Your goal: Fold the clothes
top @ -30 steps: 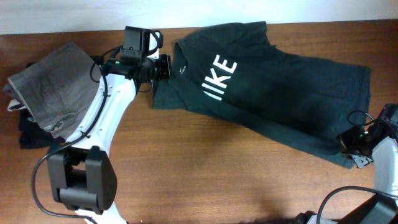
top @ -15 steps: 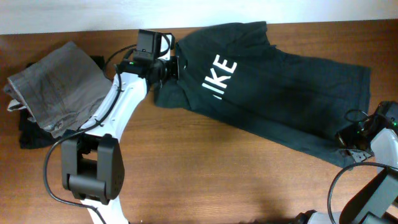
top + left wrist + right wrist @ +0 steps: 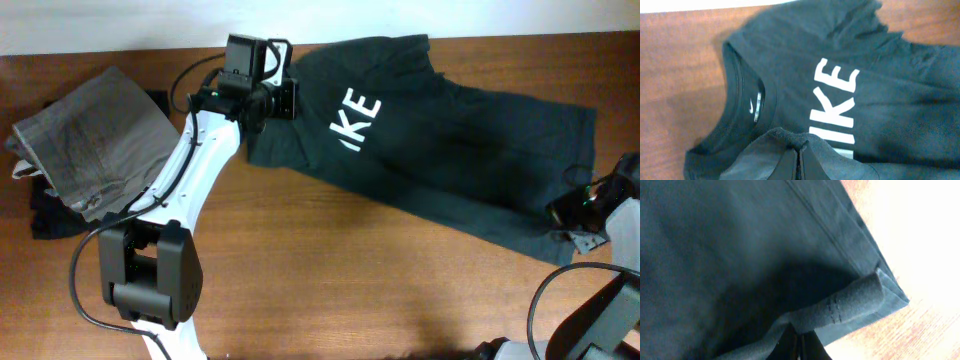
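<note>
The dark shirt lies spread out on the brown table. It has white letters on its chest.

The left gripper is at the neck end of the shirt. Its fingers are pressed together on a bump of shirt cloth, and the cloth is bunched up around the tips. In the left wrist view, the round neck hole is just past the fingers, a bit to one side. The big white letters are just past them on the other side.

The right gripper is at the other end of the shirt, by the bottom corner. Its fingers are shut tight on the hem, which is rolled up like a little tube right in front of the tips. The shirt's edge runs away from these fingers, with bare table beside it.

Grey trousers lie folded well apart from both grippers, out past the left arm.
</note>
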Motion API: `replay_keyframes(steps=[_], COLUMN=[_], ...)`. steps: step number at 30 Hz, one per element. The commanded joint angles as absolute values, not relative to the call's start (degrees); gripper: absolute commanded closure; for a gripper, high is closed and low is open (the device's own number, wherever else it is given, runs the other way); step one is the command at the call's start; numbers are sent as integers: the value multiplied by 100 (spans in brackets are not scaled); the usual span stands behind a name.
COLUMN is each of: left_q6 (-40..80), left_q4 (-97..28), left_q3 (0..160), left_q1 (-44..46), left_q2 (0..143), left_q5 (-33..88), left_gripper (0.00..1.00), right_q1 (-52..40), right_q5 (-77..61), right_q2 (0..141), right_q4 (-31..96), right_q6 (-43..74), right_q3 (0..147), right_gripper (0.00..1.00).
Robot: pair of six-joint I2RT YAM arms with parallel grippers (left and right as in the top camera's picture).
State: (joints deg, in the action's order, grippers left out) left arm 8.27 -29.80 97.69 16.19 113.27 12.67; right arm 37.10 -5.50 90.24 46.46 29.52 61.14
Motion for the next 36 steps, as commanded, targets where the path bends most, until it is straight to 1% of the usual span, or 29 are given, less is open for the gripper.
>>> replay_keyframes(steps=[1,11,25,28,30,32,33,34,35,36], left_q6=[670,672,419,419,421,421,421,421,421,419], left_q4=[-3011,-2569,-1868,-1643,-1496,-1369,-1319,-1260,-1197,-1164], left_q3=[9915,9915,9915,9915,9915,9915,9915,9915,9920,9953], left_q1=[1625,1634,1887,1935,1940,1940,1940,1940,1938,1933], left_q2=[11373,11813,12267,12416,12495,12558,12573,12575,12573,12554], left_q5=[1221,1225,1225,1225,1225,1225,1223,1225,1227,1225], left_gripper=[100,100,100,100,99,93,84,72,66,63], right_q1=[3675,3675,3675,3675,3675,3673,3671,3671,3671,3671], right_q5=[-528,-49,-14,-19,-27,-40,-45,-82,-167,-294], right_q2=[9015,9126,9852,9988,10047,10066,10066,10064,10064,10064], right_q4=[4628,4486,4132,3997,3898,3769,3701,3612,3485,3339], right_q6=[2912,2912,2910,2910,2910,2906,2884,2851,2735,2580], right_q3=[6333,6329,6329,6329,6329,6329,6329,6329,6333,6342], right_gripper=[96,96,96,95,91,85,83,82,75,59])
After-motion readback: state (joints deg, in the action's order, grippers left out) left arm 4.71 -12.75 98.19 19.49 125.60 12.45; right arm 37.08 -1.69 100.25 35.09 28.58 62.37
